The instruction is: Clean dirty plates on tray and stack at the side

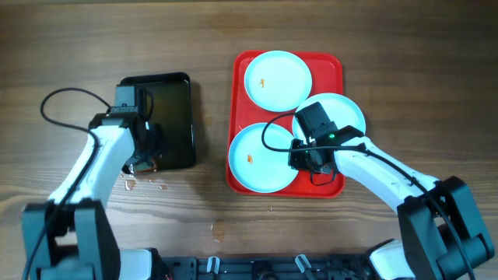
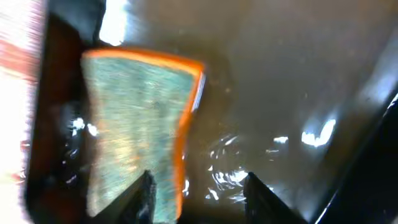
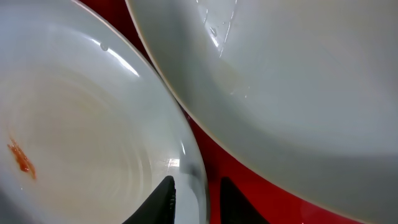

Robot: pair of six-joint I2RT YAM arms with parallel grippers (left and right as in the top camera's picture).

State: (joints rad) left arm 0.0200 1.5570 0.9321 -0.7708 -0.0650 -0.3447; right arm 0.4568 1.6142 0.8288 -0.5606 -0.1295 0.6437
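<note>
While the right fingers (image 3: 166, 198) stand parted astride the rim of the orange-smeared pale blue-white round plate (image 3: 81, 112) on the red rectangular plastic tray (image 3: 261, 186), closing squarely before lifting seems wise; the left fingers (image 2: 144, 196), also parted, hover at the green orange-edged sponge (image 2: 137, 124).

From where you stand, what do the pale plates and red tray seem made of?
Round pale blue-white plates: glossy, probably glazed ceramic or melamine; they show sharp highlights. Red rectangular tray: smooth moulded plastic, by its rounded corners and raised rim.
</note>
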